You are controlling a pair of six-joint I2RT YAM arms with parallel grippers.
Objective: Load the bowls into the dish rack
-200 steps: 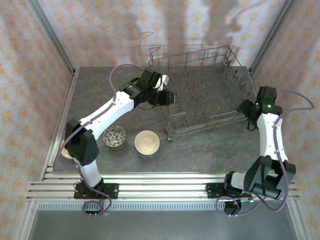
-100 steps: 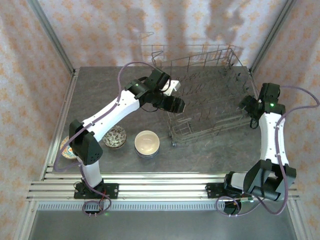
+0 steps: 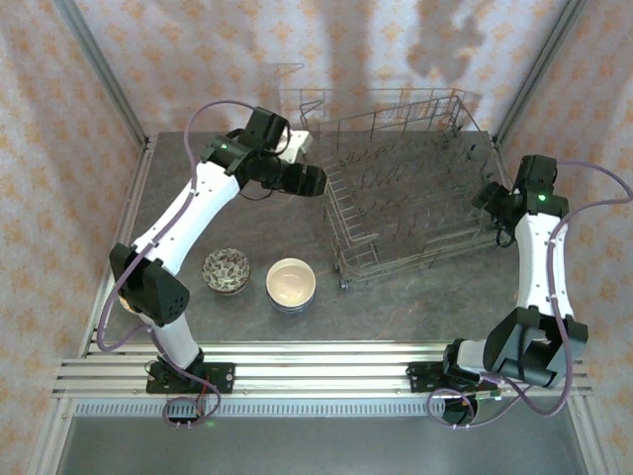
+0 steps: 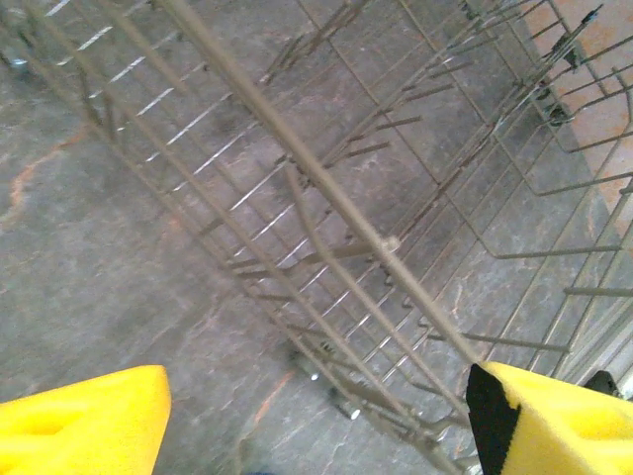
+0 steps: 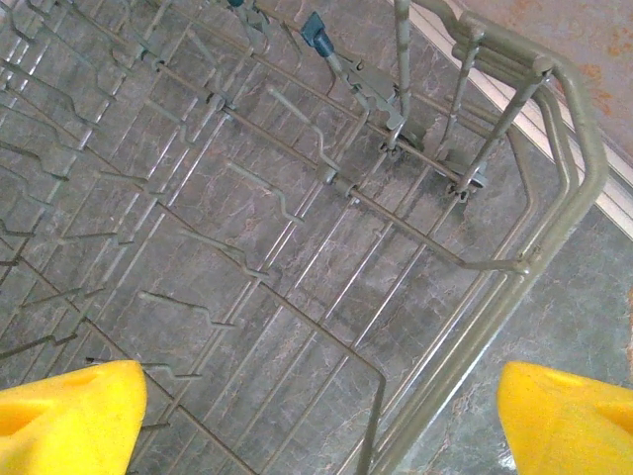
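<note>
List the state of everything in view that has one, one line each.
dish rack: upright on table, no bowls in it
cream bowl: upright on table, not racked
patterned bowl: upright on table, not racked
left gripper: open, holding nothing, by rack's edge
right gripper: open, holding nothing, over rack

Left arm (image 3: 184,220): base at near edge, left side. White link runs far and rightward from black joint to wrist at far left. Left gripper (image 3: 305,180) points right, angled down. Jaws spread wide; yellow pads (image 4: 81,416) sit at opposite lower corners of left wrist view.

Right arm (image 3: 539,265): base near right, black joint just above it, white link reaches straight far. Wrist bent, right gripper (image 3: 491,203) points left. Jaws spread wide; yellow pads (image 5: 69,411) far apart in right wrist view.
</note>
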